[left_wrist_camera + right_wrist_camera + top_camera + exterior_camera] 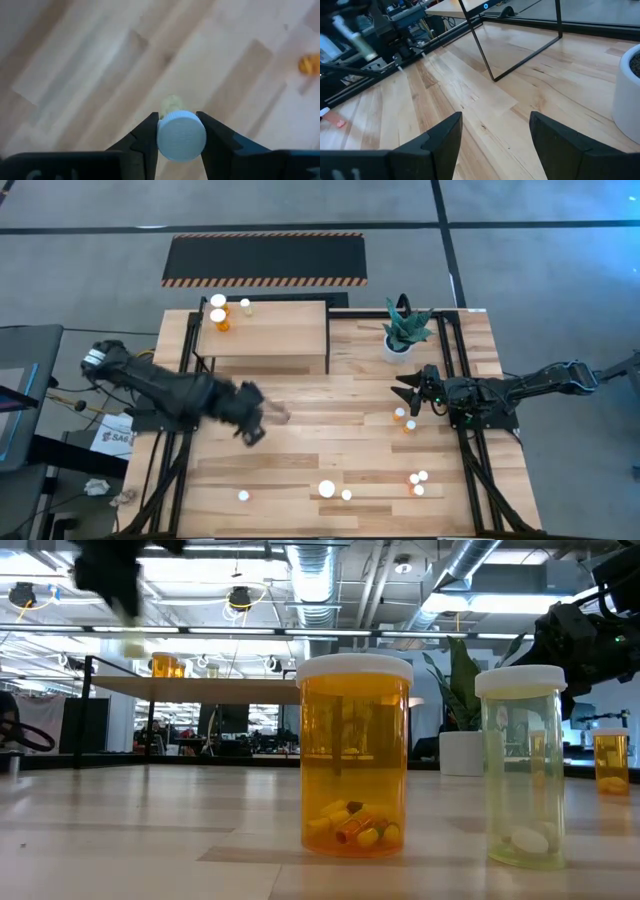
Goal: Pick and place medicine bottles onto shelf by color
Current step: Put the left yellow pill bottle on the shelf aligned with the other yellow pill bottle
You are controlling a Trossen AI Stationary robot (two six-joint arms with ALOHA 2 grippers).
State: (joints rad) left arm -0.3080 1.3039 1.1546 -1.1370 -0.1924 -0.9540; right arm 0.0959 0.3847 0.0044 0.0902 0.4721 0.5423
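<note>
White-capped bottle (181,136) clamped in left fingers (146,137) above bare table (330,445); right fingers (444,136) apart.

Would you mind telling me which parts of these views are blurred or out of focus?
High view: the left tool is smeared by motion. Low view: the same arm is blurred at upper left, while the orange bottle is crisp. Left wrist view: the table is soft behind the held bottle's white cap.
</note>
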